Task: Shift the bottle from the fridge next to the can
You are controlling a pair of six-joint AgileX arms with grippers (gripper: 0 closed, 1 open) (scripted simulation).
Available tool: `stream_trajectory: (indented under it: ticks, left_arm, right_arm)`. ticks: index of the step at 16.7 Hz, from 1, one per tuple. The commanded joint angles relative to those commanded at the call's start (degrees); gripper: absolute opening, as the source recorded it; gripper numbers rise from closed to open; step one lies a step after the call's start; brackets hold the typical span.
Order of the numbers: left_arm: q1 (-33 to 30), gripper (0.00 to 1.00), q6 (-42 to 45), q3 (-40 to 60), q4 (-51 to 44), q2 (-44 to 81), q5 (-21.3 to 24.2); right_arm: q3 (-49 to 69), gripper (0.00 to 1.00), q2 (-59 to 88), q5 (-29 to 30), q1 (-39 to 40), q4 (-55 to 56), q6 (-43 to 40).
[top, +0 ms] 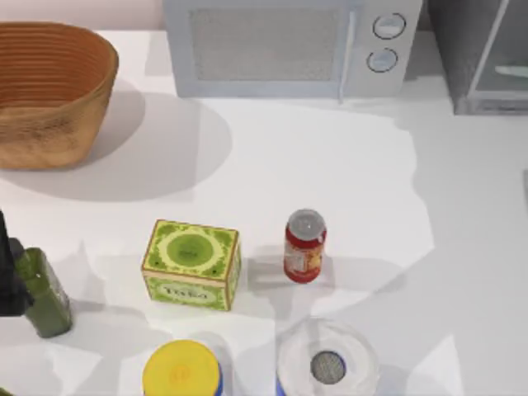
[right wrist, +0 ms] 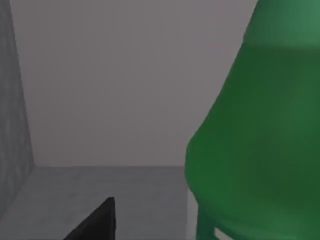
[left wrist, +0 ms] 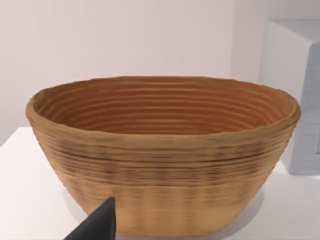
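The bright green bottle (right wrist: 255, 150) stands close ahead in the right wrist view, on the grey floor inside the fridge (right wrist: 100, 182). My right gripper (right wrist: 160, 235) is open inside the fridge, and its dark fingertip (right wrist: 100, 220) is apart from the bottle's side. In the top view the fridge (top: 462, 58) stands at the back right corner. The red can (top: 304, 246) stands upright at the table's middle. My left gripper (left wrist: 160, 235) is open, parked at the table's left edge facing the basket.
A woven basket (top: 49, 91) sits at the back left, and a microwave (top: 289, 45) at the back centre. A green box (top: 191, 264) lies left of the can. A dark olive bottle (top: 45, 293), a yellow-lidded tub (top: 181, 371) and a white-lidded container (top: 328, 363) stand along the front.
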Motion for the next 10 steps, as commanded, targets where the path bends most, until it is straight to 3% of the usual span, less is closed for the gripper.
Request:
stream_trajectory:
  ticks: [5, 10]
  left_arm:
    - [0.0, 1.00, 0.0, 0.0, 0.0, 0.0, 0.0]
    - [0.0, 1.00, 0.0, 0.0, 0.0, 0.0, 0.0]
  right_arm:
    - [1.5, 1.00, 0.7, 0.1, 0.1, -0.8, 0.0]
    - [1.5, 0.62, 0.7, 0.1, 0.1, -0.8, 0.0]
